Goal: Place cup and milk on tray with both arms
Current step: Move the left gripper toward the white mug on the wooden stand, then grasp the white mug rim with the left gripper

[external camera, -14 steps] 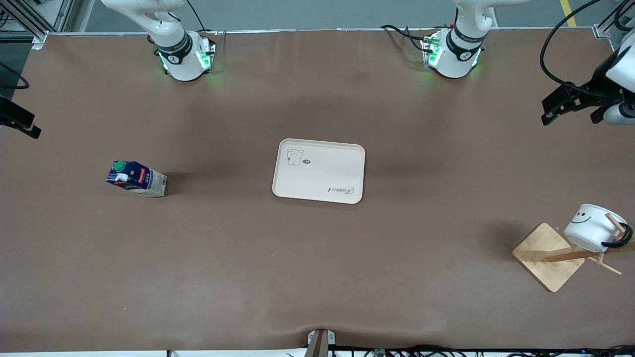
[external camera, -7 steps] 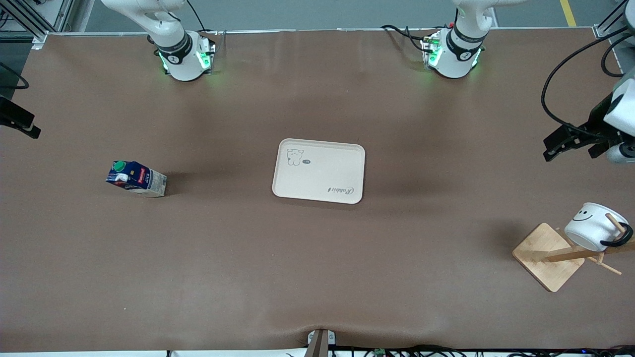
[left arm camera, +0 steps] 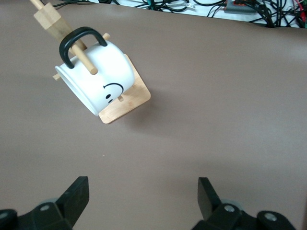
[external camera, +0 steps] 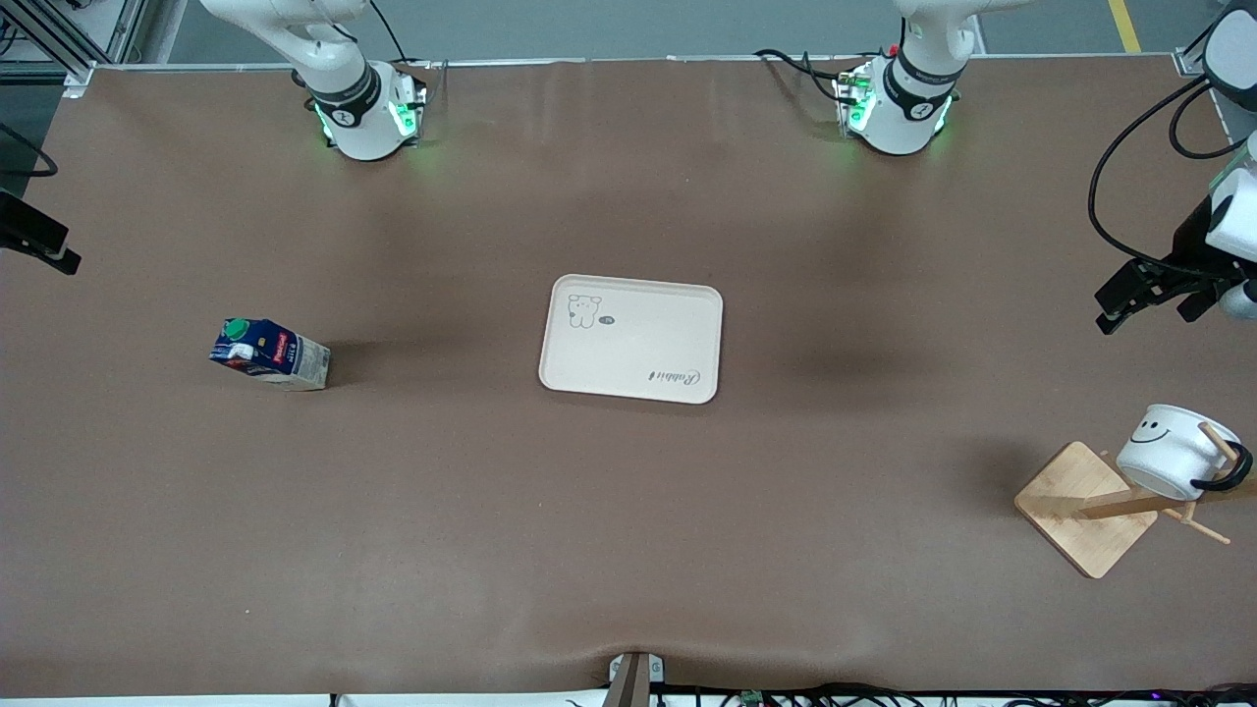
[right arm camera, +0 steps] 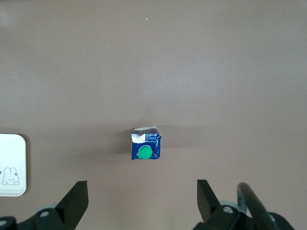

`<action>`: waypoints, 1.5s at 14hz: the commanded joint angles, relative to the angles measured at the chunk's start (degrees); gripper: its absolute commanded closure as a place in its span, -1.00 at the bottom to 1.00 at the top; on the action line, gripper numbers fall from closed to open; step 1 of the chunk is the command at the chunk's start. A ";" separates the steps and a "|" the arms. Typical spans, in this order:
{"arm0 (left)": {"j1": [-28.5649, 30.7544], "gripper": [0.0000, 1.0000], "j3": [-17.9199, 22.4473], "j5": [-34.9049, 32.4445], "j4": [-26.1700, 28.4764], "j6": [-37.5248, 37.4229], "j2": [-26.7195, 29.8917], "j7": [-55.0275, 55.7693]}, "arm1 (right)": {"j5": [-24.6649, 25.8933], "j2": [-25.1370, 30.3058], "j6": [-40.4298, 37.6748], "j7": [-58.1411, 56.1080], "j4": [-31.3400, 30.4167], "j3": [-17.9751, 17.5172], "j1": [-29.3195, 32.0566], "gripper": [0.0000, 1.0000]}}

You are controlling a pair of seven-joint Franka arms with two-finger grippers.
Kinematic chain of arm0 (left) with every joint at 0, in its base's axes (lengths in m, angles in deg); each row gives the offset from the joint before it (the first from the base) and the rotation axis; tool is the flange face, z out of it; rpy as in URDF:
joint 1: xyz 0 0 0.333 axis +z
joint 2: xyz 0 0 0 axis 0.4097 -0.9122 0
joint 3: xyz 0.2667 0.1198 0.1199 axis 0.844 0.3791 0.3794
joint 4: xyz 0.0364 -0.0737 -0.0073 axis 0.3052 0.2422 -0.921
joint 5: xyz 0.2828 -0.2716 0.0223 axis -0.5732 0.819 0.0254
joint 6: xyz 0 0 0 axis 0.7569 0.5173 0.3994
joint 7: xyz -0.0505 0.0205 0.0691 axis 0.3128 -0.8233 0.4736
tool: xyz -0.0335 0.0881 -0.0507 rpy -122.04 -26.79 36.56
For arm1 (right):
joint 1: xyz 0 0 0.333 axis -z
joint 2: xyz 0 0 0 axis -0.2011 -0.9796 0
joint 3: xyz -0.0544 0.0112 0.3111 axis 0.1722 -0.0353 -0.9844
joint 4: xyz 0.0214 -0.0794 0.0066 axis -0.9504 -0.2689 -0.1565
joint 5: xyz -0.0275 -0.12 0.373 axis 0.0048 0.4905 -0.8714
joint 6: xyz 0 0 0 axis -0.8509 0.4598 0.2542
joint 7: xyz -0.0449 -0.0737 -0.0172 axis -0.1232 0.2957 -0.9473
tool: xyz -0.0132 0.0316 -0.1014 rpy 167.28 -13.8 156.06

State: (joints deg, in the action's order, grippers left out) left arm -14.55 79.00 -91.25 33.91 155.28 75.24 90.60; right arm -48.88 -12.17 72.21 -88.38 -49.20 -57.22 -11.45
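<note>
Your front camera sits high, facing the two arm bases, and looks steeply down on the whole tabletop (external camera: 628, 550), from the milk (external camera: 269, 354) past the tray (external camera: 631, 339) to the cup (external camera: 1174, 451). Your left wrist camera looks down past its own claw (left arm camera: 142, 199) from fairly close, so the cup (left arm camera: 98, 76) on its wooden rack (left arm camera: 125, 103) fills a corner. Your right wrist camera hangs higher, straight above the milk (right arm camera: 145, 149); it shares that carton and one end of the tray with the front view.
</note>
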 commanded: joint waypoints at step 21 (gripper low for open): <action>12.24 -1.00 0.05 50.06 2.94 27.00 -14.74 -64.42 | 0.12 0.20 0.11 -0.20 0.09 -0.65 1.08 -1.00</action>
State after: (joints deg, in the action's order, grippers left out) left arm -2.84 79.42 -44.71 40.81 182.00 63.68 30.45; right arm -48.88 -12.17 72.26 -88.38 -49.20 -57.20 -11.44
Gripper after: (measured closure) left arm 0.000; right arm 0.000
